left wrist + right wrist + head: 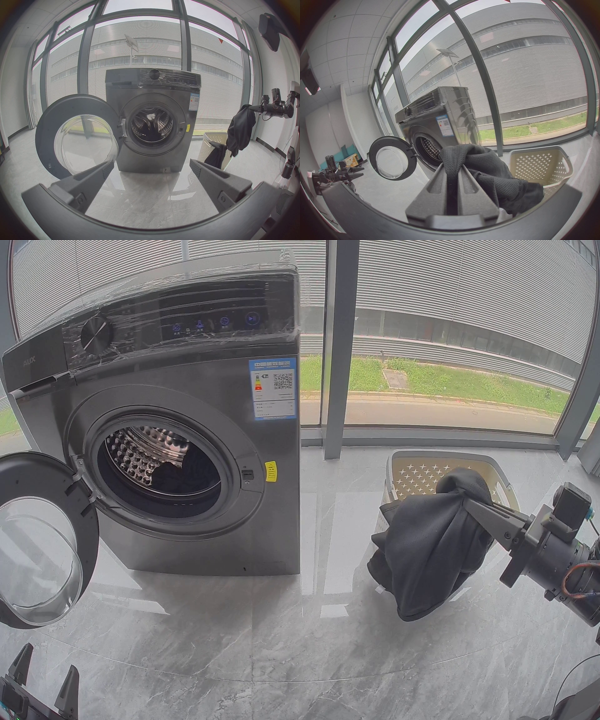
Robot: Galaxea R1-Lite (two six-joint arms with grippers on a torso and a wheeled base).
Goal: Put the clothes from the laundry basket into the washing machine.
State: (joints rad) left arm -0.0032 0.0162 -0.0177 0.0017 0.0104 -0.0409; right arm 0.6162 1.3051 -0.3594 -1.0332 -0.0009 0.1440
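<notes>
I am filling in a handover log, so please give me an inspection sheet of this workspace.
Surface: glossy grey floor.
Job's things: washing machine, door swung open; laundry basket on the floor beside it; dark garment hanging above the basket.
Clutter: nothing seen.
Grippers: right gripper jaws shut on the garment; left gripper jaws open, holding nothing.
Cables: thin wires at the right wrist.
Surroundings: tall windows, grass and a building outside.

Washing machine with door swung open, left pincer spread wide, dark garment hanging above basket
</notes>
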